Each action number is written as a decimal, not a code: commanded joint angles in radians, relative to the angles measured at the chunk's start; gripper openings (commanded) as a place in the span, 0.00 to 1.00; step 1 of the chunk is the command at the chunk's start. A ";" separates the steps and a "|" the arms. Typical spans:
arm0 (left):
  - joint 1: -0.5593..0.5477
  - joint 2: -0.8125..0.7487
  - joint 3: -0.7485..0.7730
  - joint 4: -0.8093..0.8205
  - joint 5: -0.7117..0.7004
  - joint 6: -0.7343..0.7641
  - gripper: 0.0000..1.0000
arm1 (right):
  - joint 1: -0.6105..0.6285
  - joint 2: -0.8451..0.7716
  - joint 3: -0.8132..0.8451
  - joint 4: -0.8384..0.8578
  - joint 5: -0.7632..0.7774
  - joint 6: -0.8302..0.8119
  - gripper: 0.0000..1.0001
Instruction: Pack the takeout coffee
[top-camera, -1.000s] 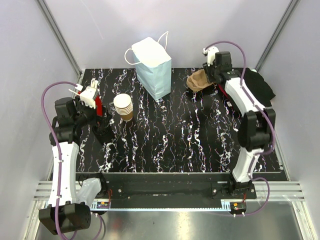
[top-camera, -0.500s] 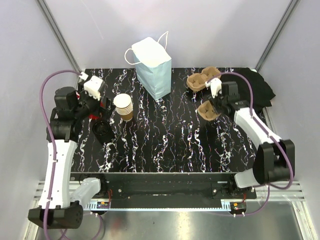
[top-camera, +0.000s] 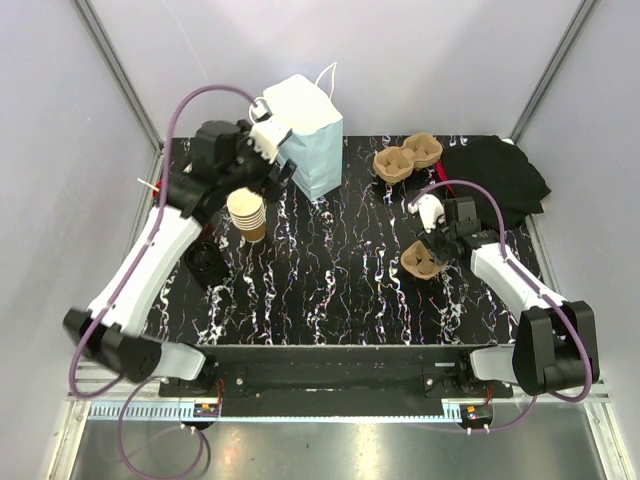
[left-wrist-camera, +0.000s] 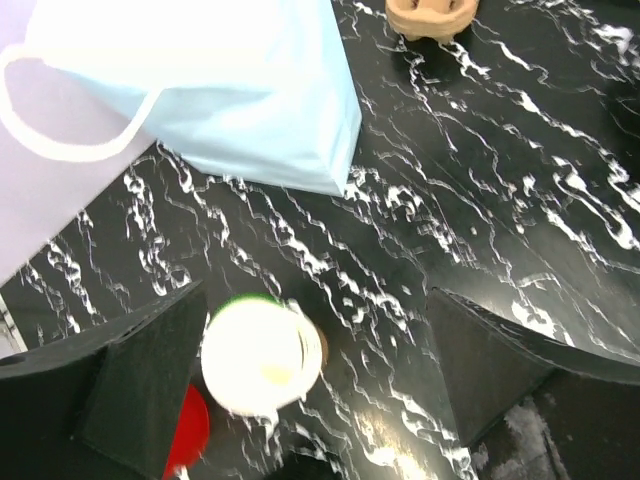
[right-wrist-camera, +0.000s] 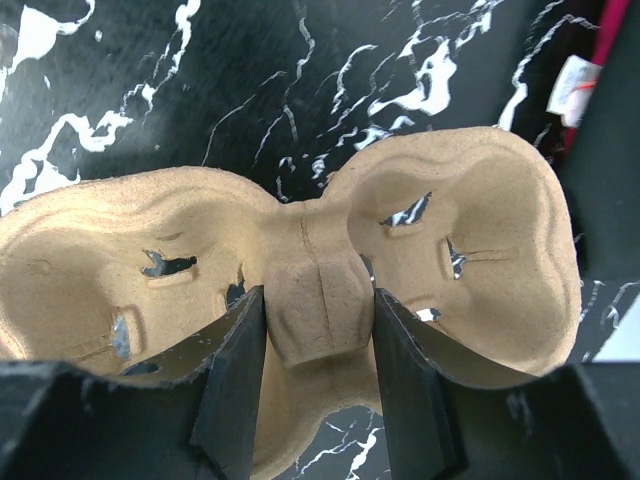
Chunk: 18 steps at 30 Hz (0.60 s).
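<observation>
Cup stack (top-camera: 247, 213) just left-front of the bag (top-camera: 305, 130); far carrier (top-camera: 407, 158) behind the near carrier (top-camera: 420, 259), at right.

A fixed camera above and behind the arms looks down on the whole table (top-camera: 340, 300), with a pale blue paper bag (top-camera: 307, 137) at its far edge. The left wrist camera hovers just left of the bag, looking down past its base. The right wrist camera sits very close over a pulp carrier (right-wrist-camera: 310, 310), well right of the bag. The overhead view takes in both spots.
</observation>
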<state>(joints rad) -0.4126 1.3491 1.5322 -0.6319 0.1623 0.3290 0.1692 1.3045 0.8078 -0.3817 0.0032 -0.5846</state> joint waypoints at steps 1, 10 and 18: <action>-0.031 0.138 0.149 0.075 -0.107 -0.004 0.99 | -0.005 -0.004 -0.030 0.062 -0.022 -0.032 0.50; -0.057 0.408 0.373 0.109 -0.191 0.016 0.99 | -0.007 0.036 -0.090 0.116 -0.019 -0.032 0.54; -0.066 0.528 0.474 0.162 -0.228 0.045 0.99 | -0.007 0.013 -0.131 0.119 -0.026 -0.032 0.59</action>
<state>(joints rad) -0.4671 1.8507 1.9320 -0.5526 -0.0174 0.3443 0.1673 1.3403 0.6903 -0.3027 -0.0040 -0.6064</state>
